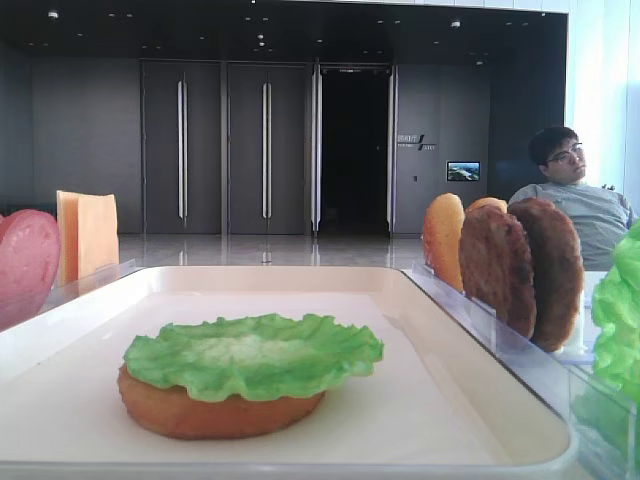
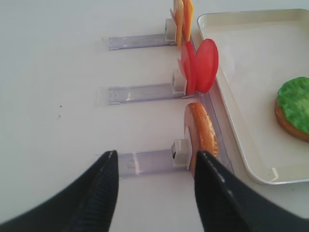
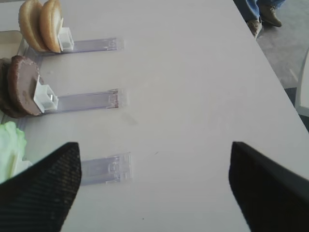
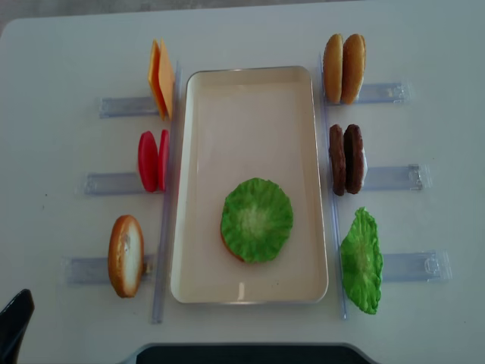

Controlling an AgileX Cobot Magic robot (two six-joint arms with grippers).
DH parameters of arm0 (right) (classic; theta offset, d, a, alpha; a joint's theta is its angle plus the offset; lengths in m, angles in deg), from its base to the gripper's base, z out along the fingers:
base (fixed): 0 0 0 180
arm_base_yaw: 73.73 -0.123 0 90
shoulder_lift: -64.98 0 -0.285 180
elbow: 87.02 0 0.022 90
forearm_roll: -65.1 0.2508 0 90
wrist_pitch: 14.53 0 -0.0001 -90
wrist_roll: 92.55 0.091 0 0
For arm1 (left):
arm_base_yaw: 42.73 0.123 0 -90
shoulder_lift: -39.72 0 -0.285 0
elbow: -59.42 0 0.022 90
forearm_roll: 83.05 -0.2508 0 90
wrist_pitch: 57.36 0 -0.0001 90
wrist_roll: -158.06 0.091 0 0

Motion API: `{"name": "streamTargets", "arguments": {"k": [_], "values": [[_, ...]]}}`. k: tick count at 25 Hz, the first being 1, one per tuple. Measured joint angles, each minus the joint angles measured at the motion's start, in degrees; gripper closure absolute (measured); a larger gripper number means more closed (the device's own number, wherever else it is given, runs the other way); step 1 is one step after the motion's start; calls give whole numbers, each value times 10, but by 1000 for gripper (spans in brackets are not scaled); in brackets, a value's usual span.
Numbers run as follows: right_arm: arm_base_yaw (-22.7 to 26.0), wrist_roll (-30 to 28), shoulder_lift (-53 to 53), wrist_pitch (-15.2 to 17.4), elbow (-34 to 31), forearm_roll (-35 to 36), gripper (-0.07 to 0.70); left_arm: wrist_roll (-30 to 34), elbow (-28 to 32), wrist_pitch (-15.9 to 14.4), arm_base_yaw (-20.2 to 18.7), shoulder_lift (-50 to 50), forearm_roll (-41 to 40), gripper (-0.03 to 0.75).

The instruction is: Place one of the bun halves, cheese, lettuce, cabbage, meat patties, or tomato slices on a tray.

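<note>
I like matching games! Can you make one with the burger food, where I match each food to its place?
Foods:
1. cheese
2. tomato slices
3. meat patties
4. lettuce

Places:
A. lying on a bun half in the tray
B. right of the tray, middle holder
C. left of the tray, far holder
D. left of the tray, middle holder

Pairs: 1-C, 2-D, 3-B, 4-A
</note>
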Motion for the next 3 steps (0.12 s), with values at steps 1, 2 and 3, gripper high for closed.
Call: {"name": "streamTargets", "arguments": {"k": [1,2,3], "values": [[0,0,0,0,0,0,42,0,0,0,0,0,0,325],[0,0,0,0,0,0,42,0,0,0,0,0,0,325],[0,0,0,0,0,0,42,0,0,0,0,0,0,325]]}}
